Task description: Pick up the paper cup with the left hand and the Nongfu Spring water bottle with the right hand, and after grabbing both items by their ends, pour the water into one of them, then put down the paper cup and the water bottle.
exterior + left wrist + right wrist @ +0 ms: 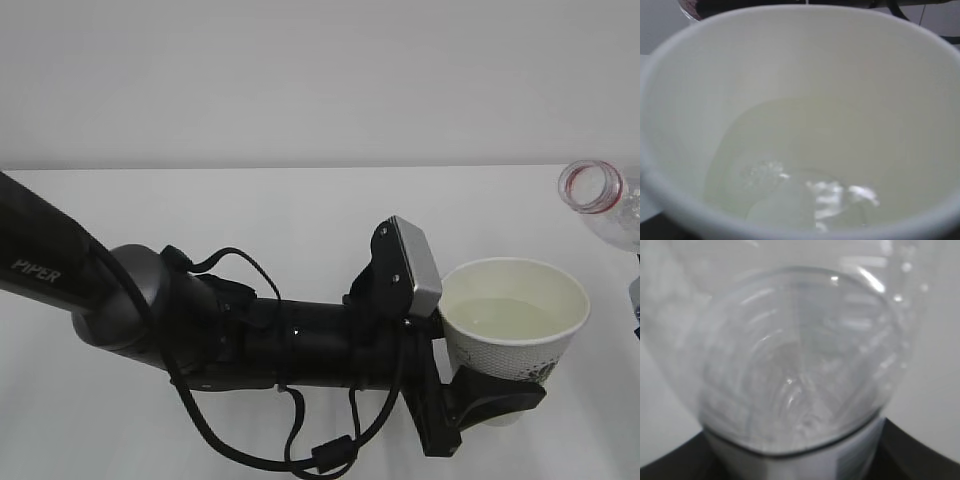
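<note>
My left gripper [490,392] is shut on the white paper cup [515,335], holding it upright by its lower part at the right of the exterior view. One black finger [500,396] wraps the cup's front. The cup holds clear water [505,318]. In the left wrist view the cup's inside [805,65] and the water [805,165] fill the frame and hide the jaws. The Nongfu Spring water bottle [600,195] is tilted at the top right, its open red-ringed mouth up and to the right of the cup, apart from it. My right gripper [795,462] is shut on the bottle's base end [795,355].
The white table [250,220] meets a plain white wall along its back edge. A black cable loop [250,455] hangs under the left arm [150,310]. A small blue-and-dark object [635,295] shows at the right edge.
</note>
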Available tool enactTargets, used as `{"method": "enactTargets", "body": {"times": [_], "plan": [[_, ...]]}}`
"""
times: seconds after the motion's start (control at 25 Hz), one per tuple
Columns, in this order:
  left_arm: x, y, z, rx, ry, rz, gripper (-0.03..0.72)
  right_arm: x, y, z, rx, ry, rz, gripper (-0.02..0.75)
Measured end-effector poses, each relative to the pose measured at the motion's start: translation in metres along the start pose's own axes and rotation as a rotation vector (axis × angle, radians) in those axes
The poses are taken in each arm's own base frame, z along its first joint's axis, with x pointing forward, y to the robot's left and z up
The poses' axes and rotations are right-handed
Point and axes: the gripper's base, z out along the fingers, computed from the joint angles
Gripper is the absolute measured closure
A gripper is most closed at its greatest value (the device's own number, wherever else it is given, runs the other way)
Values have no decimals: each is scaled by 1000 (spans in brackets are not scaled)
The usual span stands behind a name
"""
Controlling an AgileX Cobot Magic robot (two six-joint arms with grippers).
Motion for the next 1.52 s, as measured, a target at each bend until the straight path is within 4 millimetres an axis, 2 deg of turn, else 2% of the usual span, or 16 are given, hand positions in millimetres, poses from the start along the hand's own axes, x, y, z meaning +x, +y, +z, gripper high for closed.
{"method": "enactTargets", "body": {"times": [0.32,0.92,1.24,1.52], "plan": [[0,0,0,1,-1,0,160,0,0,0,1,0,233,307],[0,0,0,1,-1,0,160,0,0,0,0,-1,845,307],[0,0,0,-1,-2,-1,160,1,1,0,-3,5,983,307],[0,0,0,-1,-2,-1,160,5,8,4,-23,45,1003,307]]}}
